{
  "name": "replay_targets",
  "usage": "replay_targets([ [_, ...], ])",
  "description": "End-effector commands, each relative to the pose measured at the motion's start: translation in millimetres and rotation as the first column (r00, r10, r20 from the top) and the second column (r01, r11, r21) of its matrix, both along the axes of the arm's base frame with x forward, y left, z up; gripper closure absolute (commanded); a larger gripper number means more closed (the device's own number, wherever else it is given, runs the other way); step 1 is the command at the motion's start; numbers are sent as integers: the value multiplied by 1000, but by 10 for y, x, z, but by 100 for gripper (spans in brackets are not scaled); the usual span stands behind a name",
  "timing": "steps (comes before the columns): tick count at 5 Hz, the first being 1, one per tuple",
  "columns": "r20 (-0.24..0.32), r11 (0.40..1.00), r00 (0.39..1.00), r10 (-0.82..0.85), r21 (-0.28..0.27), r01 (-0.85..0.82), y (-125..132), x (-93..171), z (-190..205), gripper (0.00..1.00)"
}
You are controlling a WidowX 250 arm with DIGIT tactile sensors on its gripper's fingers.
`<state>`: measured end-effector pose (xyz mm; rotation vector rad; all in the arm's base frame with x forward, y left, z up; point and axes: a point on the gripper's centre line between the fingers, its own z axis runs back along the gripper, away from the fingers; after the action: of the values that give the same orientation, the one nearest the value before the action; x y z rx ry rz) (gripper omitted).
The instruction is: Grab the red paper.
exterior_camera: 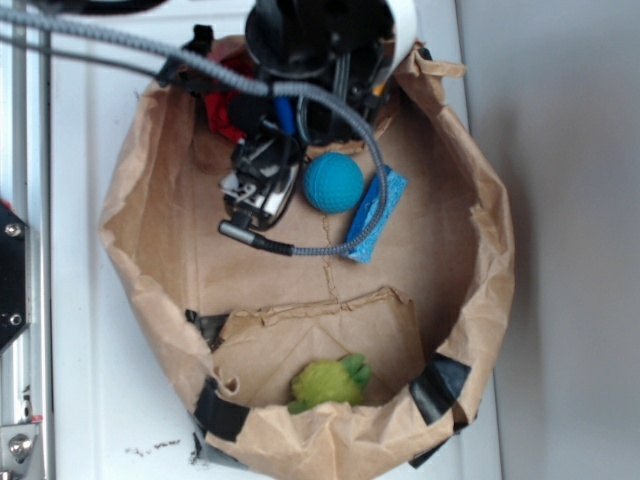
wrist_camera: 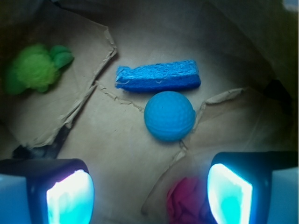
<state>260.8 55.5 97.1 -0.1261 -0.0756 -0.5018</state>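
Brown paper bin — gripper spread wide — red paper just inside right finger.

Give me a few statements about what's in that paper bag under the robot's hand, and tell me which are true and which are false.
1. The blue ball lies right beside the blue sponge. True.
2. The hand is shut on the red paper. False: its fingers stand open, and the paper lies between them, nearer one side.
3. The green fuzzy lump sits at the far side of the bag from the red paper. True.
4. The blue ball rests on top of the green lump. False: they lie well apart.
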Motion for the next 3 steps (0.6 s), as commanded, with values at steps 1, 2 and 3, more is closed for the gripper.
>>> replay_targets([
  [1, 50, 1000, 999, 3, -8, -3, -74, 160, -214, 0],
  [2, 37, 1000, 999, 13, -18, -12, 21, 234, -224, 0],
  [3, 16, 1000, 1000, -2, -22, 2, 122, 250, -125, 0],
])
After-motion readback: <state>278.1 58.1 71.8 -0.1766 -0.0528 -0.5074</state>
